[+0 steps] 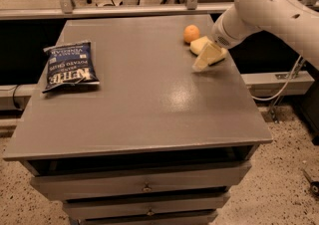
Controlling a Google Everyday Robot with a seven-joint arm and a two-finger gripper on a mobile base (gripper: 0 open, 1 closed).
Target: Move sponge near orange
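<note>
Your hand [205,59] is at the far right of the desk [149,104], right up against the sponge [198,45]; it's open, not clamped on it. Sponge sits just beside the orange [191,34], approx touching it. Chip bag [70,66] lies well apart on the left.
</note>
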